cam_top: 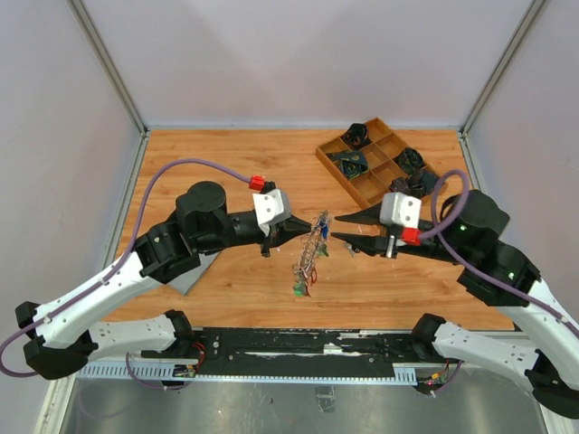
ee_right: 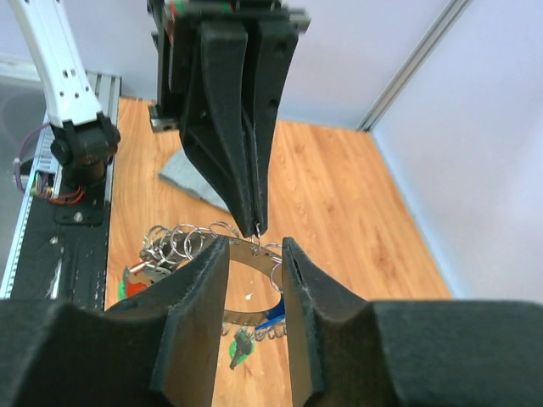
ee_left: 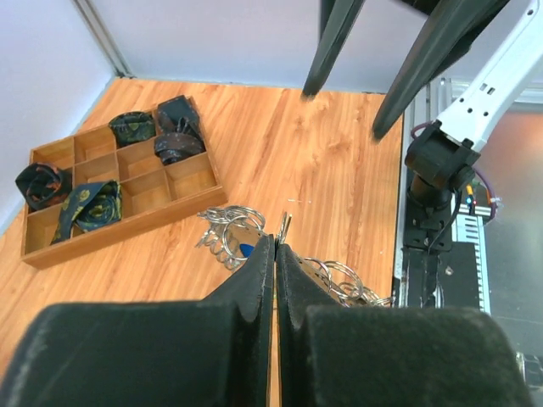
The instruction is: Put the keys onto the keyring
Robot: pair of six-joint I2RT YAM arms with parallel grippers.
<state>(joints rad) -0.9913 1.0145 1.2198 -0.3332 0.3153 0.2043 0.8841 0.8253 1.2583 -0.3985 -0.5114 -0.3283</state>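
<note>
From above, the left gripper (cam_top: 306, 228) and right gripper (cam_top: 336, 227) meet tip to tip over the middle of the wooden worktop (cam_top: 226, 154). The keyring (cam_top: 312, 251) hangs between them, seen nearly edge-on, its lower keys trailing down in the air well above the boards. That view does not show the grip.

The left wrist camera shows that arm's jaws pressed flat together, with a thin strip of metal sticking out just past the tips and loops of ring to either side.

The right wrist camera settles it. The left gripper comes down from above and pinches the ring's band, while the right arm's own fingers (ee_right: 301, 284) stand apart on either side of that band, closed on nothing.

Blue (ee_right: 271, 318) and green (ee_right: 240, 343) key tags dangle below.

A compartment tray (cam_top: 339, 176) with dark rolled items sits at the far right, and a grey cloth (ee_right: 191, 174) lies under the left arm.
</note>
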